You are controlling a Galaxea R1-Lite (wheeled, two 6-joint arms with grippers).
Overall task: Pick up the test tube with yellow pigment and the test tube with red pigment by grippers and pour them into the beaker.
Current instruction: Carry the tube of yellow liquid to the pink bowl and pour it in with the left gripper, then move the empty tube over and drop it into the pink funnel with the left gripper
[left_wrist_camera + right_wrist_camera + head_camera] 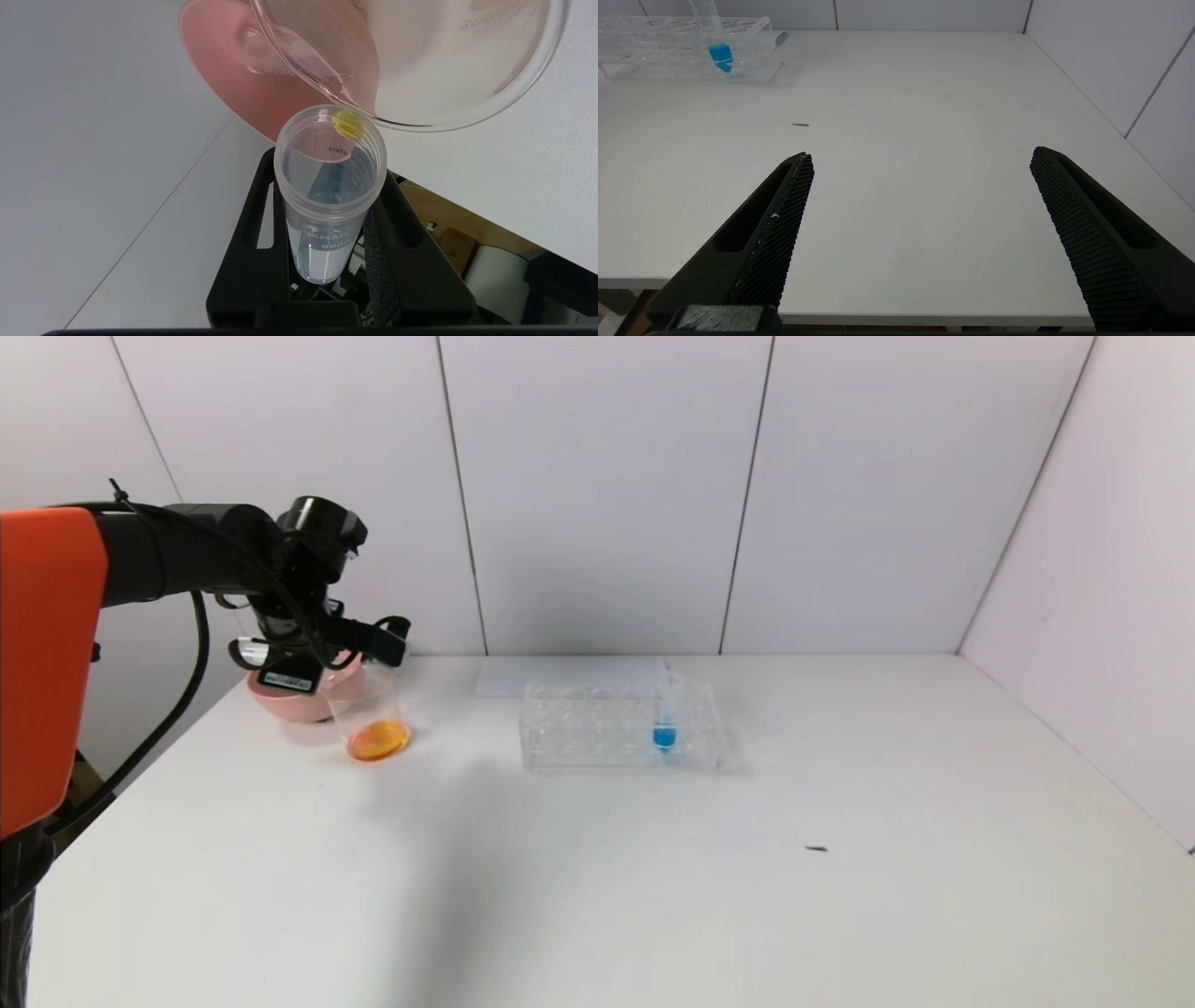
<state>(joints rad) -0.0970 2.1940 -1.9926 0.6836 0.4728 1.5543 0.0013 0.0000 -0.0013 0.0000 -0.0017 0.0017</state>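
Note:
My left gripper is shut on the test tube with yellow pigment, a clear graduated tube tipped with its mouth at the rim of the beaker. The tube looks drained, and a yellow drop clings to its lip. Orange liquid lies in the beaker's bottom. No tube with red pigment shows. A clear tube lies in the pink bowl behind the beaker. My right gripper hangs open over the table's near right edge, with nothing between its fingers.
A clear tube rack stands mid-table with a blue-tipped tube in it. A flat pale slab lies behind the rack. A small dark speck lies on the white table. Walls close the back and right.

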